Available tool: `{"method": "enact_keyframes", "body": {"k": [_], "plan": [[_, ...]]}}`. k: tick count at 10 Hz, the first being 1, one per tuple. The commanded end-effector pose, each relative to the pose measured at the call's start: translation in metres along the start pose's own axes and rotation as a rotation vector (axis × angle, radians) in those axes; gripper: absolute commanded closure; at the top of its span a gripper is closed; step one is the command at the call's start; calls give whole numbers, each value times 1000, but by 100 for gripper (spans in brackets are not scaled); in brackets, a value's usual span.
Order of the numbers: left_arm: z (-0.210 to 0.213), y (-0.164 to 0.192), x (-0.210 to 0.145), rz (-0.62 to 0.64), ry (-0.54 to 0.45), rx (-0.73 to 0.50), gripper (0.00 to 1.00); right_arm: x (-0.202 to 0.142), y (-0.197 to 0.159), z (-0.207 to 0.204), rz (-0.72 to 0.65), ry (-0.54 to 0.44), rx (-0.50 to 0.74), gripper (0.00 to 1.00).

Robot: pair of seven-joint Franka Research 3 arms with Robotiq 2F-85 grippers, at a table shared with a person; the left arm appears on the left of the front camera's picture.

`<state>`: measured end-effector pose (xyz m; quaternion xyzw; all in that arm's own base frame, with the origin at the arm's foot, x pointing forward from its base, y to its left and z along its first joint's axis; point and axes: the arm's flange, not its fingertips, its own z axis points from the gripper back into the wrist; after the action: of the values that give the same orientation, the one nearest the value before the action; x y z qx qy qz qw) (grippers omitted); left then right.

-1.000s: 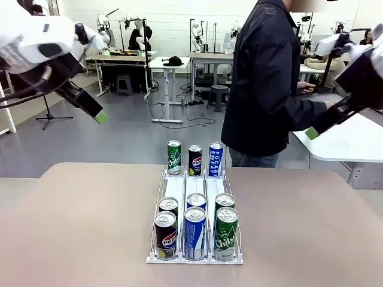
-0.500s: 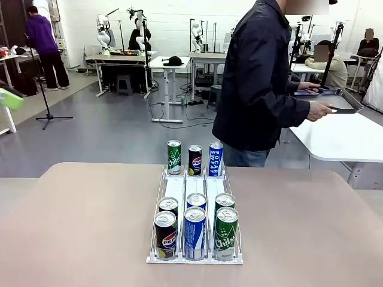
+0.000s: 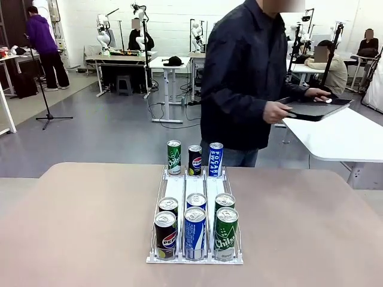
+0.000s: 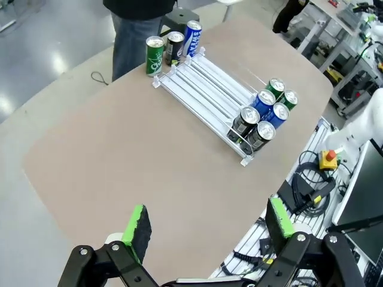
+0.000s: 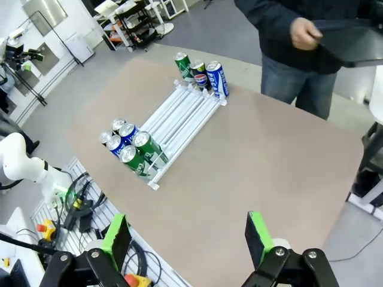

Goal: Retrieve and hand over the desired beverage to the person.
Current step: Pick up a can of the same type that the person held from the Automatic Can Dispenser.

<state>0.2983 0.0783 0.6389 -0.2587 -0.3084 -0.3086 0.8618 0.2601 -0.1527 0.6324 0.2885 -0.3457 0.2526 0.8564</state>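
While the left gripper (image 4: 209, 222) and right gripper (image 5: 187, 234) hung wide open and empty high over the table (image 3: 72, 227), the cans (image 3: 195, 224) stood well below in the rack (image 3: 195, 184), its long axis running from the robot's side toward the person (image 3: 245, 78) holding the tray (image 3: 317, 109), neither arm plainly nearer.

Bare tabletop (image 3: 78, 227) around rack (image 3: 177, 186) of cans (image 3: 194, 226)

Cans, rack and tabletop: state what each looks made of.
Cans: metal, probably aluminium; shiny silver tops with pull tabs, glossy printed sides.
Rack: white, likely coated wire with plastic lanes; thin rods show.
Tabletop: matte beige, perhaps laminate; smooth, no grain or glare.
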Motion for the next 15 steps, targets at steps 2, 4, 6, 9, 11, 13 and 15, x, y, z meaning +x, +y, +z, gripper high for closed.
{"method": "enact_keyframes", "body": {"k": [2, 4, 6, 9, 11, 13, 15], "plan": [[3, -2, -2, -23, 2, -5, 0, -3, -1, 6, -1, -10, -3, 0], [3, -2, -2, -23, 2, -5, 0, -3, -1, 6, -1, -10, -3, 0], [3, -2, -2, -23, 2, -5, 0, -3, -1, 6, -1, -10, -3, 0], [3, -2, -2, -23, 2, -5, 0, -3, -1, 6, -1, -10, -3, 0], [3, -2, -2, -23, 2, -5, 0, -3, -1, 6, -1, -10, -3, 0], [3, -2, -2, -23, 2, -5, 0, -3, -1, 6, -1, -10, -3, 0], [3, -2, -2, -23, 2, -5, 0, -3, -1, 6, -1, -10, -3, 0]]}}
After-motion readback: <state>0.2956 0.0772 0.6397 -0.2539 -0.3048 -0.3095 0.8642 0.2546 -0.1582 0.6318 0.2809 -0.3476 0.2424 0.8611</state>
